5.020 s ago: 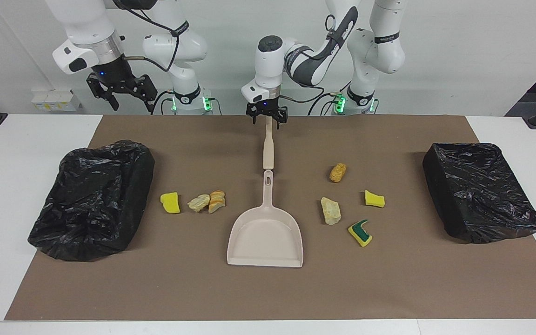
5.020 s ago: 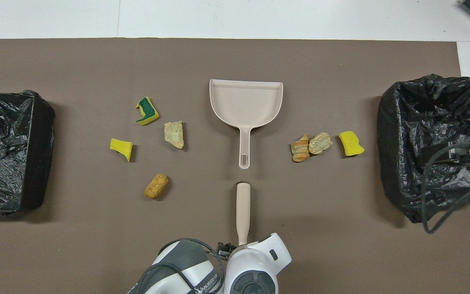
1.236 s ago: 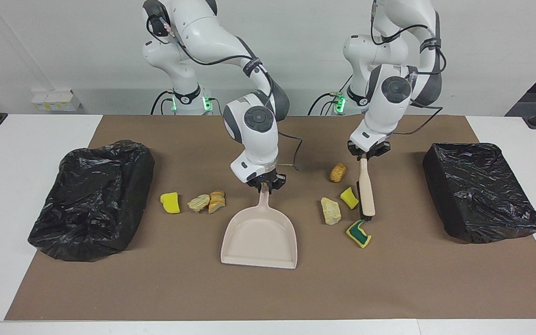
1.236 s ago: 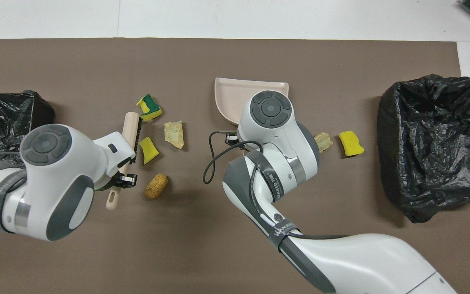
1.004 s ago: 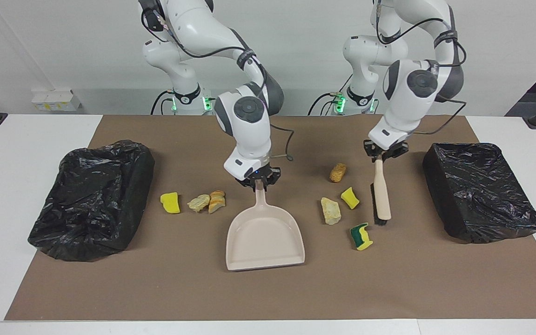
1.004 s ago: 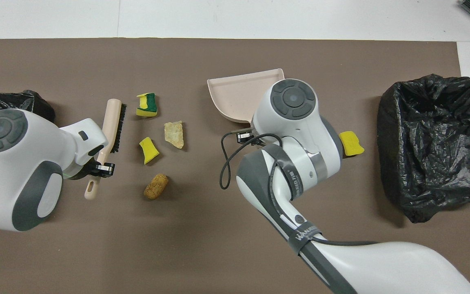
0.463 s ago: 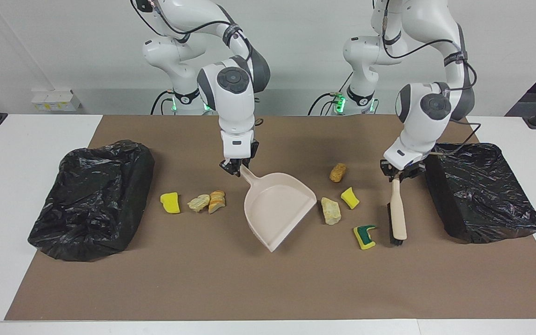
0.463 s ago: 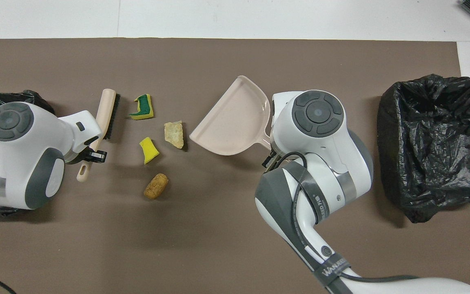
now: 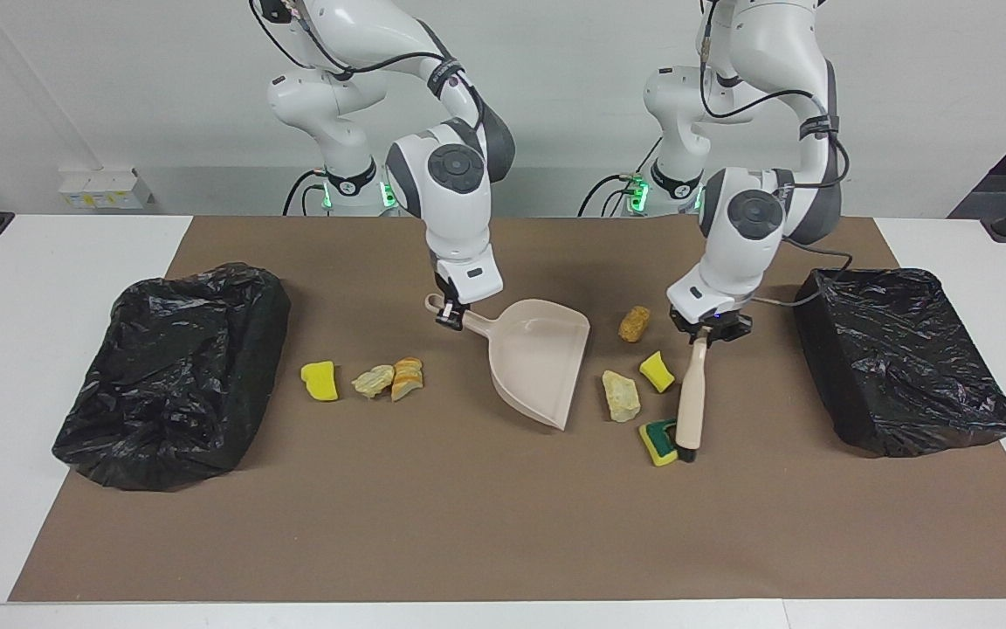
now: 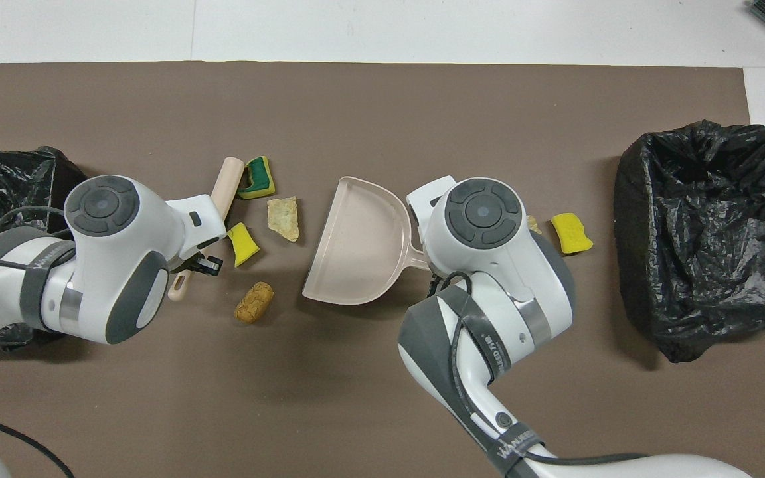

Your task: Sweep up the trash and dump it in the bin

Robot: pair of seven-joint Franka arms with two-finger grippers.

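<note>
Your left pincer (image 9: 700, 339) grips the brush (image 9: 689, 404), bristles touching the green sponge (image 9: 657, 442); your right pincer (image 9: 451, 316) grips the dustpan (image 9: 536, 360), mouth toward nine o'clock.

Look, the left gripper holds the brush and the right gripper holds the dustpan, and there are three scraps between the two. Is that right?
Not quite: four scraps lie between brush and dustpan, not three, as the facing view shows: green-backed sponge, yellow sponge, pale chunk and orange chunk. The left gripper does hold the brush and the right gripper the dustpan.
</note>
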